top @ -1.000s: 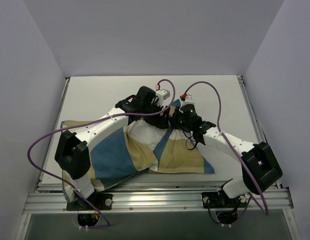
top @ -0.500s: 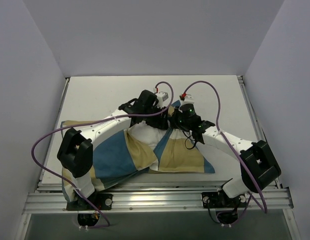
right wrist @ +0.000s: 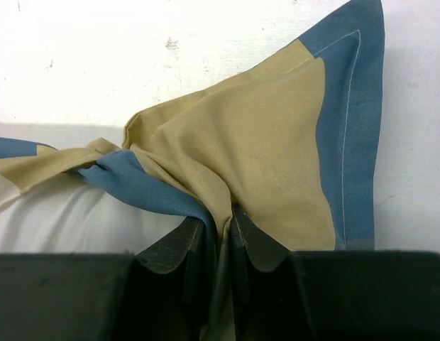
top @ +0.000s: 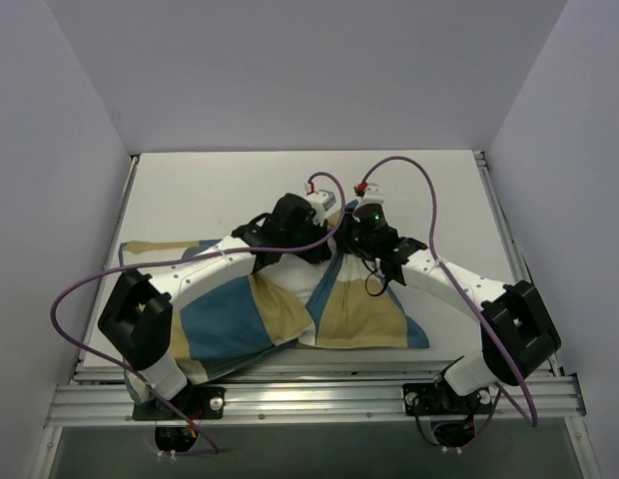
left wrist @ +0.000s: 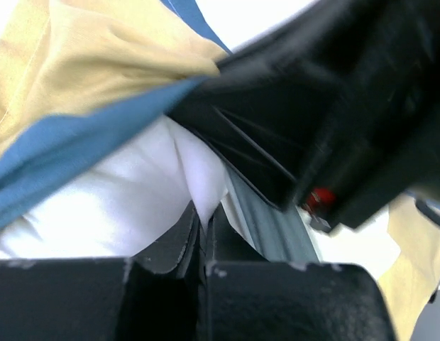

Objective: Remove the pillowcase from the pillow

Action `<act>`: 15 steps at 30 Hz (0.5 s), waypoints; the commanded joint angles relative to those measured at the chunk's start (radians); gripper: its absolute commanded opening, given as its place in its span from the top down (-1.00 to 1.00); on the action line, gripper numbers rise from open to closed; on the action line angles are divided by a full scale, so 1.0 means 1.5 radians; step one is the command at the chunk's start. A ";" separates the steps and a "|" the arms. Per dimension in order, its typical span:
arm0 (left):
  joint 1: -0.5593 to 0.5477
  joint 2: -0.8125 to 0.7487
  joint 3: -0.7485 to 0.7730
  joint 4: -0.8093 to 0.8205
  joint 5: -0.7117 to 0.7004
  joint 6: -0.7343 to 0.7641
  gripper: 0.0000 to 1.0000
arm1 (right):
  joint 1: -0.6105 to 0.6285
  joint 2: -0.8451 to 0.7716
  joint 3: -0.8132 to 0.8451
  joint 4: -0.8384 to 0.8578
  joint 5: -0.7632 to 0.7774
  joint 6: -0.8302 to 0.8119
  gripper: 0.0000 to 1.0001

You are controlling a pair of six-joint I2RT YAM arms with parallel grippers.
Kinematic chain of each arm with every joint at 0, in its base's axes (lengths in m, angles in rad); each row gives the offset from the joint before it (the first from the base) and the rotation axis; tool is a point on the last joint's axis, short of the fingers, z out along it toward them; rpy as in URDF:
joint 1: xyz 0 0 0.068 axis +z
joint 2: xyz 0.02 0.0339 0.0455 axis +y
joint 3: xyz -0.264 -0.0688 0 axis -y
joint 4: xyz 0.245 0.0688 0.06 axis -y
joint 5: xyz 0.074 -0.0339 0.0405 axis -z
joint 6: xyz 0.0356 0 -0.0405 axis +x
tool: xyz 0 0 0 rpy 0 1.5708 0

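The checked pillowcase (top: 230, 319) lies bunched over the near half of the table, and both arms meet above its middle. My left gripper (top: 324, 251) is shut on a peak of the white pillow (left wrist: 135, 192), pinched at the fingertips (left wrist: 204, 213) just below the blue and tan pillowcase edge (left wrist: 78, 64). My right gripper (top: 344, 247) is close beside it. In the right wrist view this gripper (right wrist: 223, 220) holds a gathered fold of tan and blue pillowcase (right wrist: 277, 156) between its fingers. White pillow (right wrist: 64, 213) shows under that fold.
The white table (top: 190, 190) is walled on three sides. A metal rail (top: 309, 399) runs along the near edge by the arm bases. Purple cables (top: 429, 200) loop above both arms. The right arm's black body (left wrist: 333, 106) fills the left wrist view's upper right.
My left gripper has shut on the white fabric, and the left arm's elbow has dropped toward the near left. The right gripper's fingers have eased slightly but still hold the fold.
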 commanded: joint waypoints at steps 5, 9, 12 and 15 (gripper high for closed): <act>-0.051 -0.106 -0.090 -0.066 0.016 0.020 0.95 | -0.007 0.037 0.082 0.008 0.094 -0.036 0.71; -0.056 -0.124 -0.117 -0.062 0.006 0.015 0.95 | -0.006 0.057 0.100 0.003 0.085 -0.040 0.69; -0.056 -0.136 -0.124 -0.060 -0.002 0.013 0.95 | -0.006 0.070 0.098 -0.005 0.096 -0.036 0.70; -0.056 -0.147 -0.127 -0.075 -0.018 0.003 0.95 | -0.017 0.072 0.099 -0.018 0.141 -0.036 0.90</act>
